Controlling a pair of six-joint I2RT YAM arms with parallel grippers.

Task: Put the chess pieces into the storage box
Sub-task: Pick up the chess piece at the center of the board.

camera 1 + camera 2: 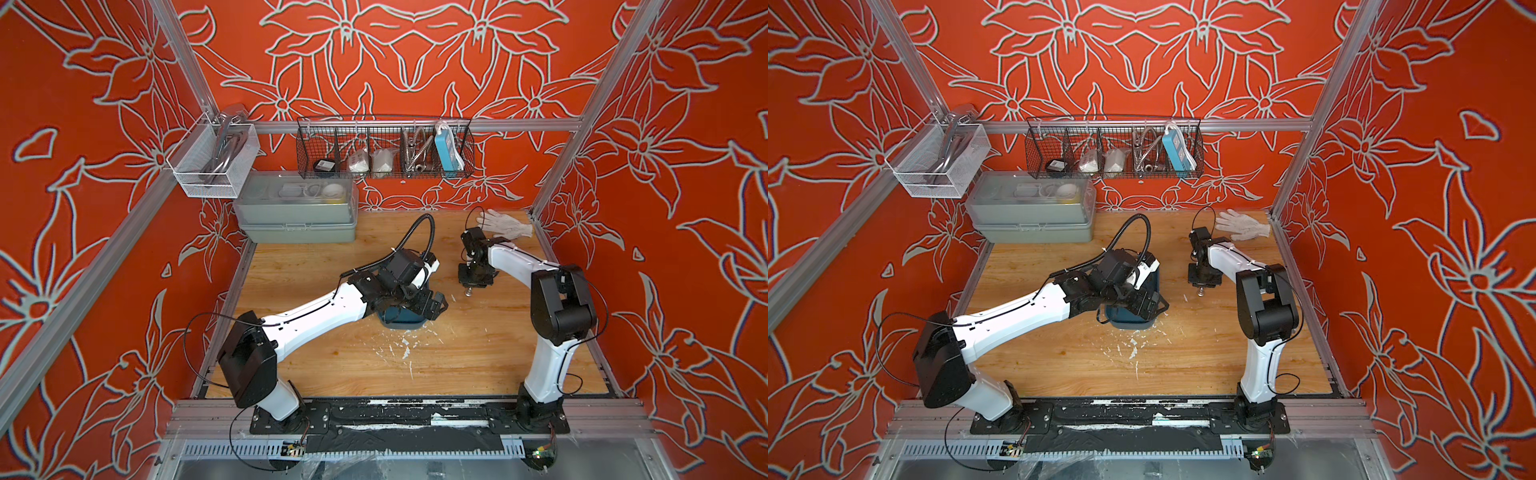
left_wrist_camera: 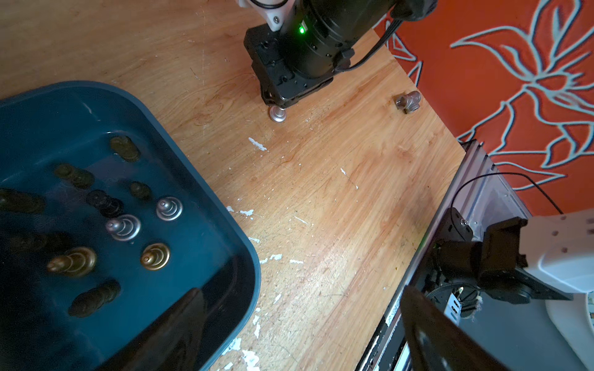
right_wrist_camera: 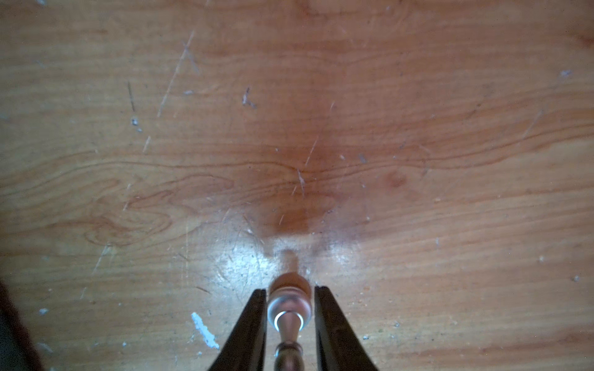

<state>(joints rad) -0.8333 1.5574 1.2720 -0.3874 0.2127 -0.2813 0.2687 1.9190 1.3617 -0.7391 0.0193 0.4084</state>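
– Silver is the chess piece (image 3: 289, 302) now in play: it is stood upright on the bench (image 2: 321, 192), flanked closely by the right hand (image 3: 290, 289). Whether it is truly pinched cannot be told.
– And the storage box (image 2: 48, 122)?
– It is set near that piece and well stocked: roughly a dozen chess pieces (image 2: 123, 226), dark, silver and gold, are seen inside. The left hand (image 2: 302, 290) is held spread wide by its rim, with nothing carried.
– So little is left?
– The job is judged nearly done: this one, plus a fallen piece (image 2: 407, 101) lying near the bench edge.
– Any lettering to be read?
– None can be made out.
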